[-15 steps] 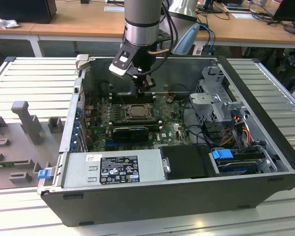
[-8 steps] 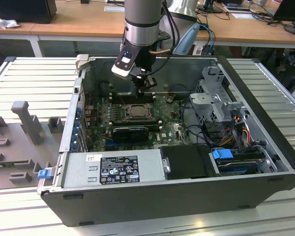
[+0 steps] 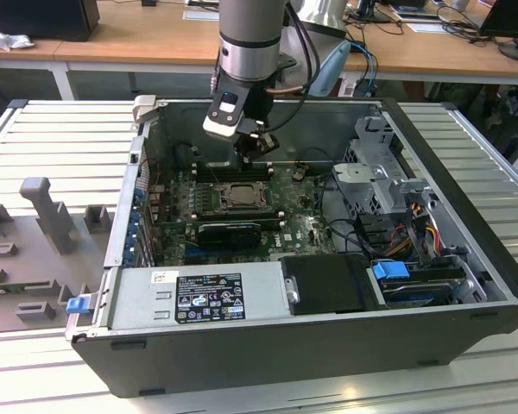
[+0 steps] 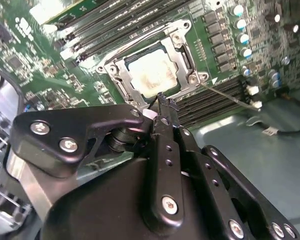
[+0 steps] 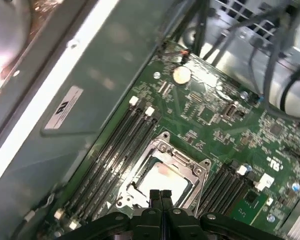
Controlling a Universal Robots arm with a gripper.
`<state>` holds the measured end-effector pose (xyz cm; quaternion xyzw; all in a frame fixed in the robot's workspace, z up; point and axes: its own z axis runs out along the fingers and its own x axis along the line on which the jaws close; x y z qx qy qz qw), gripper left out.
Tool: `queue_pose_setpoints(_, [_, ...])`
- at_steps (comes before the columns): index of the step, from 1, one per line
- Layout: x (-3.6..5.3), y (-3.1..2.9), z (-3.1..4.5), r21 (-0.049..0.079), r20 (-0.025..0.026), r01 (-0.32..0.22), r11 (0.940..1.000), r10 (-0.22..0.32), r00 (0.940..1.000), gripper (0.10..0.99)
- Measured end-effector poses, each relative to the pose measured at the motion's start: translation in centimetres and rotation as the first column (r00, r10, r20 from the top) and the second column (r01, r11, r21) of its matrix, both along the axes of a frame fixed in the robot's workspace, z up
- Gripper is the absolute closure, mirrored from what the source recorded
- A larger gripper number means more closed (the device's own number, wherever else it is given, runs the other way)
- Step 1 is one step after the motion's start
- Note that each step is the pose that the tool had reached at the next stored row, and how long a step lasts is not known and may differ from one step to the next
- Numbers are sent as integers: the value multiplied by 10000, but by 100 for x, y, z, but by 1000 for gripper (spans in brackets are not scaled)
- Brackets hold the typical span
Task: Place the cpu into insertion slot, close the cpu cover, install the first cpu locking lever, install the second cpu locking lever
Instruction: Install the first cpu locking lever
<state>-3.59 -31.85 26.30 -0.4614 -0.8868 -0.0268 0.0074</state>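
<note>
One thin silver wire lever (image 4: pixel 225 95) juts beside the square silver cover frame (image 4: pixel 184 56) lying flat over the dull grey square cpu (image 4: pixel 152 72) on the green board (image 4: pixel 50 75), so the black gripper (image 4: pixel 163 102), pinched together and empty, should press it squarely.

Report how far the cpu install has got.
Done: the silver-grey square cpu is seated, the silver metal frame cover down over it. In hand: the black fingers, shut, hover at the cover's edge. Left: a thin metal lever sticks out sideways, seemingly unlatched.
</note>
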Motion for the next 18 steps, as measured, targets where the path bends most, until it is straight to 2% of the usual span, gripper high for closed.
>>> queue_pose_setpoints(1, [0,0,-1,0,0,-338,9994,338,9994,980])
queue_pose_setpoints(3, [0,0,-4,1,0,-1272,9919,1272,9919,980])
queue_pose_setpoints(5, [0,0,-4,0,-1,-1591,9873,1591,9873,980])
queue_pose_setpoints(7, [0,0,-6,0,0,-2234,9747,2234,9747,980])
queue_pose_setpoints(8, [0,0,-10,1,1,-2651,9642,2651,9642,980])
queue_pose_setpoints(9, [0,0,-11,-1,-1,-2924,9563,2924,9563,980])
queue_pose_setpoints(10, [0,0,-11,0,-1,-3332,9428,3332,9428,980])
queue_pose_setpoints(11, [0,0,-12,0,0,-3766,9264,3766,9264,980])
queue_pose_setpoints(12, [1,0,-12,0,0,-4017,9158,4017,9158,980])
queue_pose_setpoints(15, [0,0,-12,0,0,-4925,8703,4925,8703,980])
queue_pose_setpoints(18, [0,0,-12,1,1,-5330,8461,5330,8461,980])
